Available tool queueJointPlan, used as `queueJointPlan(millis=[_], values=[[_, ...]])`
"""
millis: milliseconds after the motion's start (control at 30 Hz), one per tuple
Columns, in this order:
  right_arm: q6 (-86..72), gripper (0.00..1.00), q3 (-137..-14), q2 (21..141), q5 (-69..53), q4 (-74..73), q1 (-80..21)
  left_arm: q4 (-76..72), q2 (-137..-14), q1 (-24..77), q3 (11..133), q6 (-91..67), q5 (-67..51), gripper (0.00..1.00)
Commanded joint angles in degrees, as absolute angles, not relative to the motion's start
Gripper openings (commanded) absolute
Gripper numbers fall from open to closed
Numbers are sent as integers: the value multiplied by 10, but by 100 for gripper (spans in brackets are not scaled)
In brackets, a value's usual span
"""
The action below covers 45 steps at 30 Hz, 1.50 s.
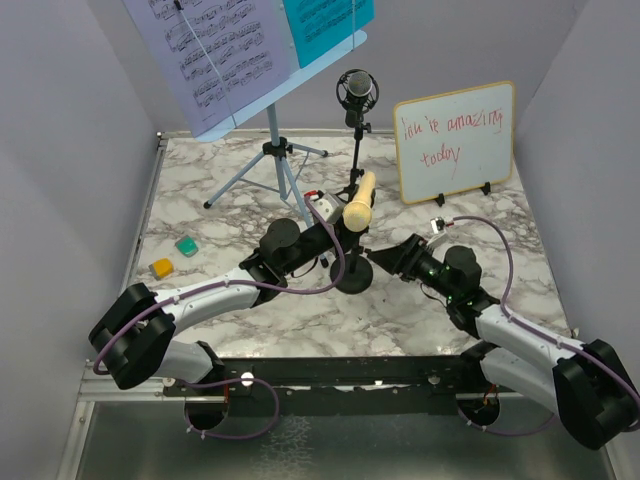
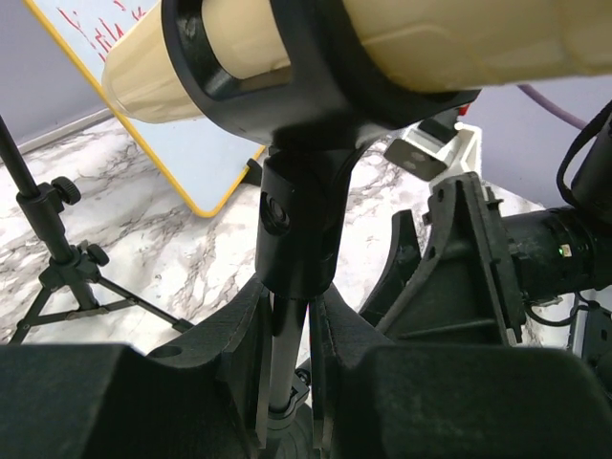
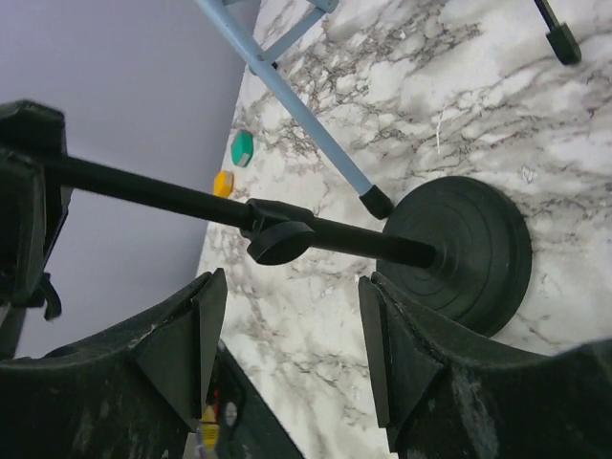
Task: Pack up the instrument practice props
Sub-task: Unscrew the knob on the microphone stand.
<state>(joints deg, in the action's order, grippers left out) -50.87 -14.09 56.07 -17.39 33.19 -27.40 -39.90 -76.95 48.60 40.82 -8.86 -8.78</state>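
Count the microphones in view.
2: black studio microphone standing left of the whiteboard; cream handheld microphone clipped atop the black round-base pole, mid-table.

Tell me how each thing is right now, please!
left gripper: shut on the black round-base pole
right gripper: open, near that pole
cream handheld microphone: clipped atop the pole, tilted
light-blue music rack: standing, legs spread
printed music sheet: on the rack
cyan sheet: on the rack
black studio microphone: standing upright
whiteboard: propped upright
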Motion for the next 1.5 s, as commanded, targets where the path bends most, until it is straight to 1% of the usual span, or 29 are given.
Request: queueJointPlan(millis=[0, 300, 600, 733, 900, 1200, 1333, 1467], values=[[-640, 63, -165, 580, -146, 303, -277, -340, -775, 490, 406, -95, -130, 0], [-693, 58, -175, 630, -160, 343, -277, -339, -774, 491, 405, -96, -136, 0], [-711, 47, -168, 624, -135, 352, -277, -339, -776, 490, 406, -98, -145, 0], [-719, 43, -165, 633, -145, 372, -277, -339, -779, 490, 409, -99, -149, 0], [-738, 42, -161, 650, -160, 401, -277, -339, -779, 490, 409, -99, -147, 0], [-746, 33, -154, 668, -196, 429, -276, -332, -778, 490, 410, -95, -136, 0], [-746, 33, -148, 662, -215, 431, -276, -324, -781, 491, 412, -91, -128, 0], [-744, 36, -149, 653, -233, 426, -277, -318, -781, 491, 413, -88, -123, 0]])
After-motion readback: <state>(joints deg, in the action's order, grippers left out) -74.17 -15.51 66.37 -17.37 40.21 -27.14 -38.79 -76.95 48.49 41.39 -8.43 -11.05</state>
